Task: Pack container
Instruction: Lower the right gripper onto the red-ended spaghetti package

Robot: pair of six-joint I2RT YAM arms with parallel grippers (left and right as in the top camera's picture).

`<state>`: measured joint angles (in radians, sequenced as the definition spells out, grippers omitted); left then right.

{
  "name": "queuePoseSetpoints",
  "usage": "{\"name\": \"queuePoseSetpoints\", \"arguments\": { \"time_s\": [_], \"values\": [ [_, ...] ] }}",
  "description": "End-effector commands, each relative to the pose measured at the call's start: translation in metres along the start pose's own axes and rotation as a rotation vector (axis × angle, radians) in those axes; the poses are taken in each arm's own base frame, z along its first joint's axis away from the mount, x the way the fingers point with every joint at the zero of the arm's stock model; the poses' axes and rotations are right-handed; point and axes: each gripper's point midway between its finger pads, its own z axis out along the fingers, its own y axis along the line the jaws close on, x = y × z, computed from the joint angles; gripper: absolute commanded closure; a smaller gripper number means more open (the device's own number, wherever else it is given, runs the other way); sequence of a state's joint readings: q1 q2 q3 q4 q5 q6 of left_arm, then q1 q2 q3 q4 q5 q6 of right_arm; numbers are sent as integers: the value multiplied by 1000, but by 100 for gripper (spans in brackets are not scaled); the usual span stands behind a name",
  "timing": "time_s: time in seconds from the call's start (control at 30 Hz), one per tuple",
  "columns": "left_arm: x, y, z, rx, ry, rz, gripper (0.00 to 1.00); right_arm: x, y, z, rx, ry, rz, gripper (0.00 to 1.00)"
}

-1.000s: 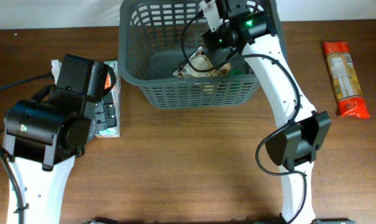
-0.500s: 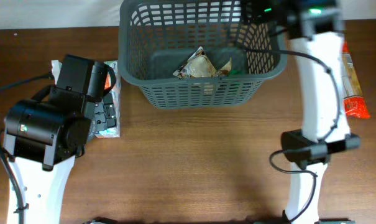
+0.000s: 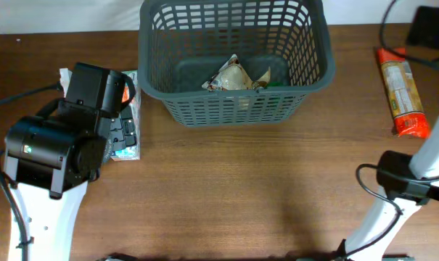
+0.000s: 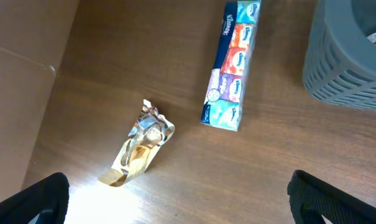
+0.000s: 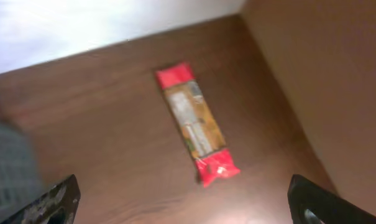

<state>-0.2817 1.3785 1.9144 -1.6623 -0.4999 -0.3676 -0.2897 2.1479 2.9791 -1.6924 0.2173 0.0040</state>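
Overhead view has the container [image 3: 234, 109] at top centre with a crumpled wrapper [image 3: 234, 75] inside, and I judge the left hand [image 4: 184, 202], open above the tissue pack [image 4: 231, 65], and the right hand [image 5: 194, 205], open above the red packet [image 5: 197, 132], are placed to fetch these.

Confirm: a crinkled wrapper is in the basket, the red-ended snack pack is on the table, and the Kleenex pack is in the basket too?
No. The Kleenex pack lies on the table beside the basket, not in it; the left wrist view shows this. The crinkled wrapper and the red-ended snack pack are as you say.
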Motion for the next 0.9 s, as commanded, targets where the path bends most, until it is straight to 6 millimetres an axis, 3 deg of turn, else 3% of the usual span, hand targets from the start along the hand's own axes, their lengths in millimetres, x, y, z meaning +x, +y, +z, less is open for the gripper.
{"name": "queuePoseSetpoints", "arguments": {
  "time_s": [0.0,0.13,0.3,0.43,0.6,0.77,0.87],
  "values": [
    [1,0,2,1,10,-15,1,5,-31,21,55,44,53,1],
    [1,0,2,1,12,-14,1,13,-28,68,-100,108,-74,1],
    [2,0,2,-1,14,-12,1,36,-35,131,-112,208,-50,1],
    [2,0,2,-1,15,-12,1,47,-27,155,-134,237,-76,1],
    [6,2,2,-6,30,-3,1,73,-17,182,-185,293,-337,1],
    [6,1,2,-6,28,-4,1,117,-21,223,-156,416,-342,1],
    [0,-1,2,2,7,-16,1,126,-26,239,-111,452,-291,1]
  ]
}}
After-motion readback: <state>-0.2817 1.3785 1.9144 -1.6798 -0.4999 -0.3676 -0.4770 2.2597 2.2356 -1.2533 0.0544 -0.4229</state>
